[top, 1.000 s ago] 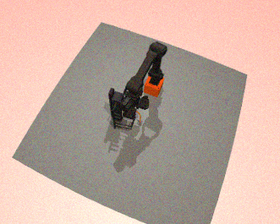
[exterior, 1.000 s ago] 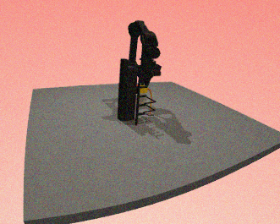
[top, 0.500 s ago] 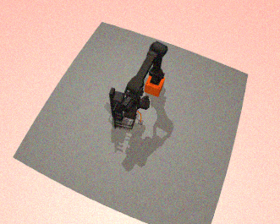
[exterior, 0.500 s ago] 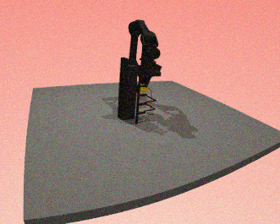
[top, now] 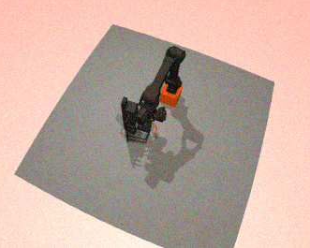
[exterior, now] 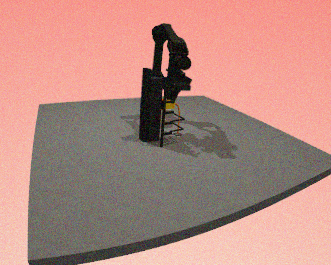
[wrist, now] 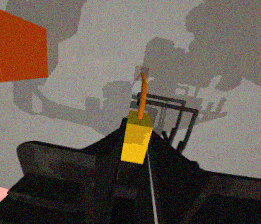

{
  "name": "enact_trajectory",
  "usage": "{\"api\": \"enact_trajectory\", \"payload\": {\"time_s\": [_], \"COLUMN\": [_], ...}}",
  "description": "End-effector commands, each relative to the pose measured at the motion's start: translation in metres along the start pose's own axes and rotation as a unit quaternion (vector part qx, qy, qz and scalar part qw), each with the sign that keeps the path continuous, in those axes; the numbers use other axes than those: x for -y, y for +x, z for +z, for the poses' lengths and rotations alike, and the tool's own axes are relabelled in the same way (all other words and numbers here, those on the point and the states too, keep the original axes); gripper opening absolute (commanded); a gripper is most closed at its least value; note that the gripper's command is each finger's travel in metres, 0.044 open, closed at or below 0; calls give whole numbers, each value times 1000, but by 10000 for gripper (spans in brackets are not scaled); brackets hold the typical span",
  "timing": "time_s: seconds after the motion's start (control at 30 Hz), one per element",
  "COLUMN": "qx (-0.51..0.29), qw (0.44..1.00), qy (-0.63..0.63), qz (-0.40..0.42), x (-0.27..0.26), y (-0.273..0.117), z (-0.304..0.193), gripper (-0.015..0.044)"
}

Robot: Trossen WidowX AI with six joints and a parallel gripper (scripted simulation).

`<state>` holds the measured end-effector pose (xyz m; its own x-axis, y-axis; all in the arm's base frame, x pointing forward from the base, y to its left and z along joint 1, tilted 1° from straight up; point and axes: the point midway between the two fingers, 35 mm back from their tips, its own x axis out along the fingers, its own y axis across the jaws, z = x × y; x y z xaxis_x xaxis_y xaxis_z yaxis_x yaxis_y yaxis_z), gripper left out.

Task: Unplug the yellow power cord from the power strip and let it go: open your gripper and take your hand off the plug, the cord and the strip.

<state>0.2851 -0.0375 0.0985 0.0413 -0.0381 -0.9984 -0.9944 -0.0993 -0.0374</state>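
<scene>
While the arm bends down from its orange base block [top: 170, 95], the pincer [wrist: 136, 150] pinches the yellow plug [wrist: 136, 137] between its dark fingers, which flank the plug on either side in the wrist view. An orange cord [wrist: 142, 95] rises from the plug's far end, straight ahead of the pincer. Just beyond and to the right of the plug sits a thin black rack-like frame of bars. In the exterior view the pincer hangs beside the top of the tall dark power strip [exterior: 150, 106], with the plug directly under it, above the grey mat [exterior: 88, 181]
</scene>
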Motion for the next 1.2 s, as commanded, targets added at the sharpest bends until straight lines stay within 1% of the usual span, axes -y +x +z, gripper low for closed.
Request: {"api": "enact_trajectory", "payload": {"time_s": [0.0, 0.7, 0.83, 1.17], "qx": [16, 19, 20, 20], "qw": [1000, 1000, 1000, 1000], "qy": [-4, -5, -6, -6], "qz": [-3, -2, -1, -1], "x": [2, 1, 1, 1], "y": [-1, -2, -1, -2], "z": [16, 51, 41, 43], "gripper": [0, 0, 105, 368]}}
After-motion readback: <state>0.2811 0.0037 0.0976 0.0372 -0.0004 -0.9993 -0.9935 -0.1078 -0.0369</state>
